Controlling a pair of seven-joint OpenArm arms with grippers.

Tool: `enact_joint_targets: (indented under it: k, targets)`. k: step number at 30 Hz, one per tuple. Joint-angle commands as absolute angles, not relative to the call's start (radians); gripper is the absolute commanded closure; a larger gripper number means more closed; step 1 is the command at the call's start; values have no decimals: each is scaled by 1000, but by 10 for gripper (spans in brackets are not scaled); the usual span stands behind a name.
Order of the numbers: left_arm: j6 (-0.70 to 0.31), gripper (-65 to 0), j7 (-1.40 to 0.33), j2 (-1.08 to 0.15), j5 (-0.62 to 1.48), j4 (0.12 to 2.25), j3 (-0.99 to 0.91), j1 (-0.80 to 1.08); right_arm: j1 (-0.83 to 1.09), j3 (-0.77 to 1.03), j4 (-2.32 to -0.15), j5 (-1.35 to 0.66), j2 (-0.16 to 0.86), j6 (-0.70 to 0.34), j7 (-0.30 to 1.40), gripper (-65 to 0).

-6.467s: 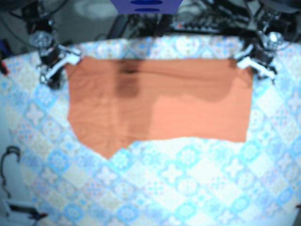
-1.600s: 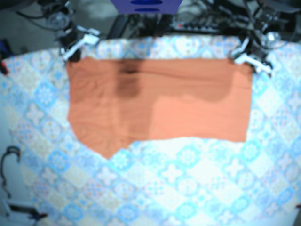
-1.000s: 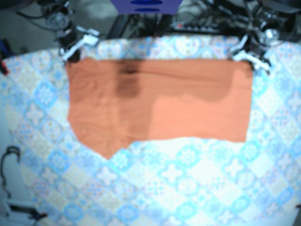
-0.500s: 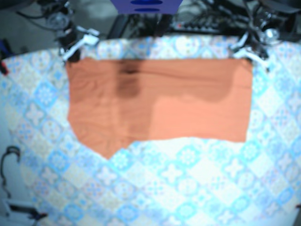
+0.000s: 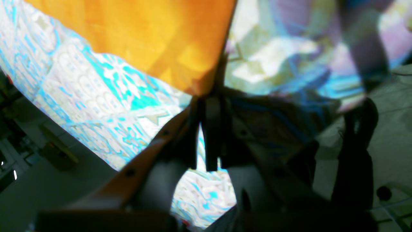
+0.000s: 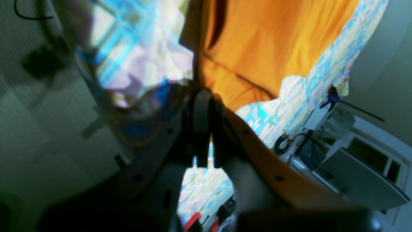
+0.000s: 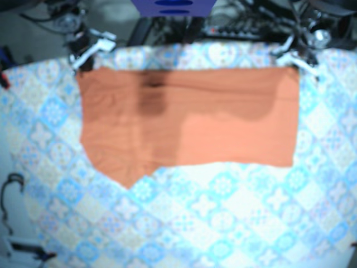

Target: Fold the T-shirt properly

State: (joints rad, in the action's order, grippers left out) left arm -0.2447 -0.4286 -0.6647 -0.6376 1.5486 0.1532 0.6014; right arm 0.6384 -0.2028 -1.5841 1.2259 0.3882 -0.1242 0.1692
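T-shirt flat on patterned desk, spread as wide band along far edge.
Overlapping layers suggest first fold done.
Near hem uneven: pointed flap sticks toward near edge on right arm's side.
Left gripper: jaws almost together, pinching far corner of shirt.
Right gripper: same, narrow slit, fabric of other far corner running into its tips.
Judgement: roughly midway. Still a broad strip, so cross folds into compact rectangle remain, and flap needs tidying.
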Motion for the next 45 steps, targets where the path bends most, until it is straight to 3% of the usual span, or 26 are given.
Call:
enact_joint_targets:
  k: [1, 45]
  targets:
    - [-242, 0, -432, -682, -639, 1561, 145, 616, 645, -197, -1601, 1227, 401, -110, 170, 0]
    - [-234, 0, -397, -707, -638, 1561, 136, 737, 736, -154, -1655, 1224, 443, -105, 168, 0]
